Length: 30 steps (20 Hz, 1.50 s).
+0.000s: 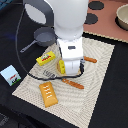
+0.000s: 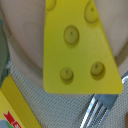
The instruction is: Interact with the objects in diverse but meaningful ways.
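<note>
The robot arm hangs low over the striped mat point(image 1: 95, 85) on the dark desk point(image 1: 112, 100). Its hand point(image 1: 70, 67) is right by the cheese point(image 1: 61, 66), which peeks out yellow beside the arm's white body.

In the wrist view the cheese point(image 2: 80, 47) fills most of the picture. It is a yellow wedge with round holes, and it sits over the tan plate point(image 2: 22, 60). The fork point(image 2: 97, 112) is close below the cheese, and a corner of the yellow box point(image 2: 15, 110) with a red label shows beside it.

I think the step now is moving the cheese, either picking it up from the plate or putting it down there. I cannot see the fingers in either picture, so I cannot tell if the hand is open or closed, or if it grips the cheese.

The next move should be slow and straight up or down, so the hand does not bump the fork.

The other toys wait nearby: the bread point(image 1: 49, 95) on the mat, the saucepan point(image 1: 42, 36) past the mat's far edge, and the small light blue carton point(image 1: 11, 75) off the mat at the exterior view's left.
</note>
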Available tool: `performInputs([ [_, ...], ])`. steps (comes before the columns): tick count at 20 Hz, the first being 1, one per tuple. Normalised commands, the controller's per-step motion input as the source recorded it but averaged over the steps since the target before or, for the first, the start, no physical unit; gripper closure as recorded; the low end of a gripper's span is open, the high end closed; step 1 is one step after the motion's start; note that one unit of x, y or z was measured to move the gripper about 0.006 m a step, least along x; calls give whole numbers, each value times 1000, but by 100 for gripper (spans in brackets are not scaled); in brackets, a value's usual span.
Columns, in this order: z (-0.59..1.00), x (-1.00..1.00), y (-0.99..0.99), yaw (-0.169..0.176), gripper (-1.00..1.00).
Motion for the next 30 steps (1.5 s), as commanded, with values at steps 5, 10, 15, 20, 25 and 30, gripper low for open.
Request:
performInputs([
  [5,-174,-43,60,51,-100],
  [10,-153,-94,1,49,-100],
  [15,-159,-97,0,49,-100],
  [20,-139,-91,0,44,100],
  [25,-63,-6,27,45,100],
  [30,137,110,128,29,100],
])
